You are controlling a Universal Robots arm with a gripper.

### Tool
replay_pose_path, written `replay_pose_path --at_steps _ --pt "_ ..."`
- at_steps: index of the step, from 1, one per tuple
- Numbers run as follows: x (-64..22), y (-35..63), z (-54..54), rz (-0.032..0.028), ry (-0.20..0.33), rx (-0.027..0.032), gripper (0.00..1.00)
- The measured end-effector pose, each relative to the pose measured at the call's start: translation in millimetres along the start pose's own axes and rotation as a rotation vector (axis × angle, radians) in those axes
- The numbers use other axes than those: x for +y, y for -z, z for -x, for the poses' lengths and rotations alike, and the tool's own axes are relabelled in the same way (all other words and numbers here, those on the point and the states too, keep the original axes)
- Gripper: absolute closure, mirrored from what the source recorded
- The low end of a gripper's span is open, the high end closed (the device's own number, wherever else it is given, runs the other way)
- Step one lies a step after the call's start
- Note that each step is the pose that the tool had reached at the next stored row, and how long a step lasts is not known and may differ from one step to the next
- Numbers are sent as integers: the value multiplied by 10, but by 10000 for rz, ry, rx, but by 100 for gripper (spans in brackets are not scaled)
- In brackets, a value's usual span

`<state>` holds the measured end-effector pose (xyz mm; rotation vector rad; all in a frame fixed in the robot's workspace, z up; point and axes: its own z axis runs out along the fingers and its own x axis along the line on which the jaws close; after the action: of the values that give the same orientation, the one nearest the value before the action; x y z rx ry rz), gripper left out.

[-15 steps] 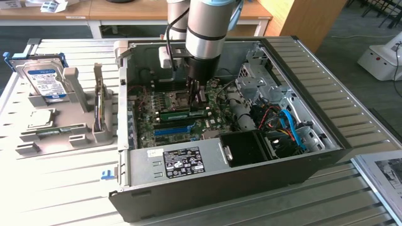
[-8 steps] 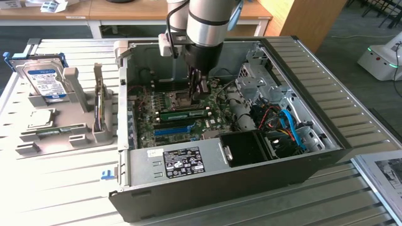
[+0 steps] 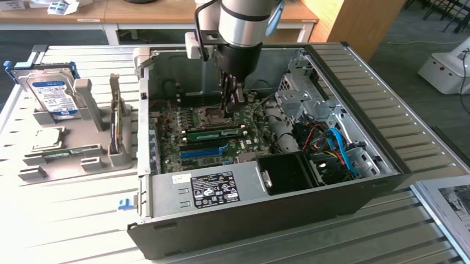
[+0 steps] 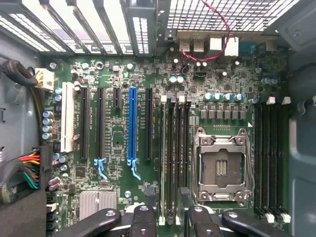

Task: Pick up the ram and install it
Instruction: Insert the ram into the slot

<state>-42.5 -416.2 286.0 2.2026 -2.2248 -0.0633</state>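
While the gripper point(image 3: 233, 103) hangs inside the open computer case point(image 3: 309, 212), above the memory slots beside the processor socket point(image 3: 213, 116), its jaws stand only a little apart and clasp nothing. From the wrist camera, the two dark fingertips point(image 4: 149, 193) sit on either side of the memory slots next to the socket, and a gap shows between each fingertip and the ram point(image 4: 165, 148). The ram is a thin green stick. It stands on edge in a slot just beside the socket, on the side toward the blue expansion slot point(image 4: 132, 123). Well away from the socket, outside the case, a blue-labelled hard drive point(image 3: 50, 93) leans in a grey holder point(image 3: 88, 104).
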Motion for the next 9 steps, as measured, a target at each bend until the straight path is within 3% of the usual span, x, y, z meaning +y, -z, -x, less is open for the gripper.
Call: replay_pose_path --at_steps 9 --pt "6 154 3 0 0 1 69"
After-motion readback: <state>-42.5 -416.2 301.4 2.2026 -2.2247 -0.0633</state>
